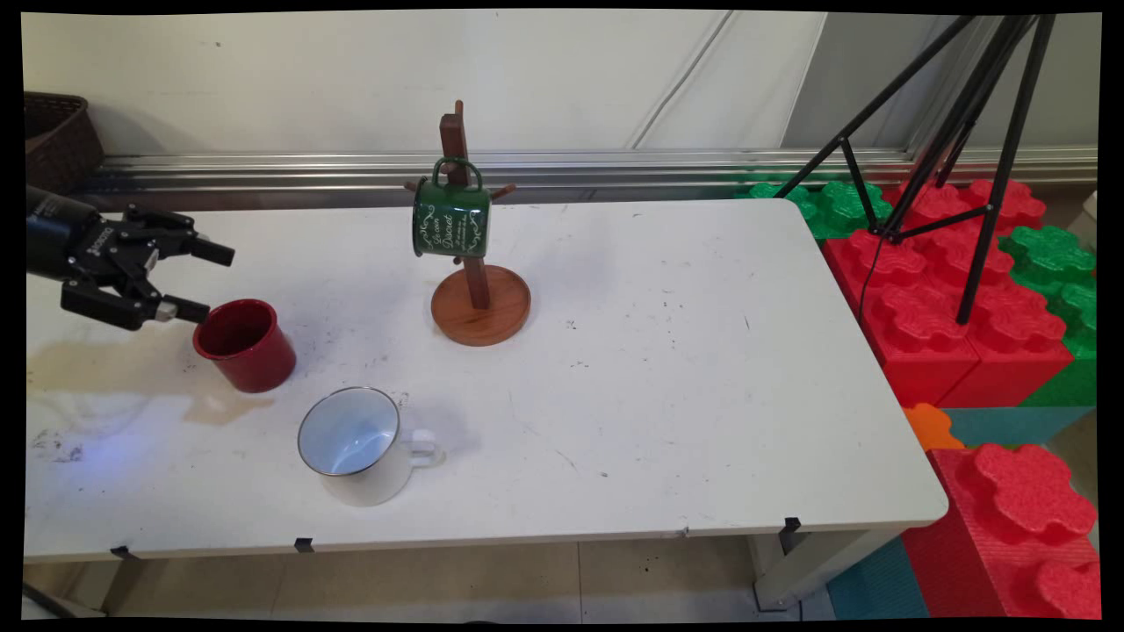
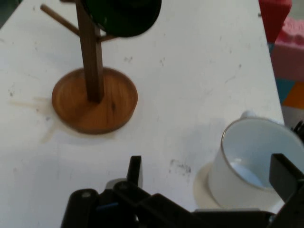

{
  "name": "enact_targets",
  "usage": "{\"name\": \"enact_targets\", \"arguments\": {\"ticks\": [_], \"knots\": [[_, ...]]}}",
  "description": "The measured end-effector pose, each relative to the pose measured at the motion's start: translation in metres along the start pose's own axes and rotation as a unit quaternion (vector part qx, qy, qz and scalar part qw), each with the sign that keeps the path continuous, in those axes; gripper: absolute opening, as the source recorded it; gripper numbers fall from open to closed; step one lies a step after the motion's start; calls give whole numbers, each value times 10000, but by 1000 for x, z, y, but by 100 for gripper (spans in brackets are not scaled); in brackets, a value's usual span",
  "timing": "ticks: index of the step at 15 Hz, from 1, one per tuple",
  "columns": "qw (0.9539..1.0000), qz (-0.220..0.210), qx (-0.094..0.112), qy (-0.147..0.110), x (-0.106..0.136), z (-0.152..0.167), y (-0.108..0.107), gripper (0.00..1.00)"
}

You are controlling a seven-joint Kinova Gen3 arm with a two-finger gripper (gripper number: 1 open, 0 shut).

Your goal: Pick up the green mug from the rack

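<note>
Three cups share the white surface (image 1: 667, 369): a red cup (image 1: 246, 344) upright near the left, a white enamel mug (image 1: 356, 443) in front of it, and a green mug (image 1: 450, 218) hanging on the wooden mug tree (image 1: 474, 272). The end effector (image 1: 204, 283) hovers at the left, pointing right, fingers spread wide and holding nothing, its lower fingertip just beside the red cup's rim.

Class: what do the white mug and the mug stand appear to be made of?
White mug: probably enamelled metal, judging by its glossy white coat and thin dark rim. Mug stand: wood, reddish-brown with a smooth, likely varnished finish; grain shows on the round base.
</note>
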Motion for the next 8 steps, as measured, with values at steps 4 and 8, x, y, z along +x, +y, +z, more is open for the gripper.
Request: {"name": "enact_targets", "arguments": {"ticks": [4,8], "knots": [[9996,-50,-33,264,9,3,0,100],[9987,-86,-65,492,18,10,-3,100]]}}
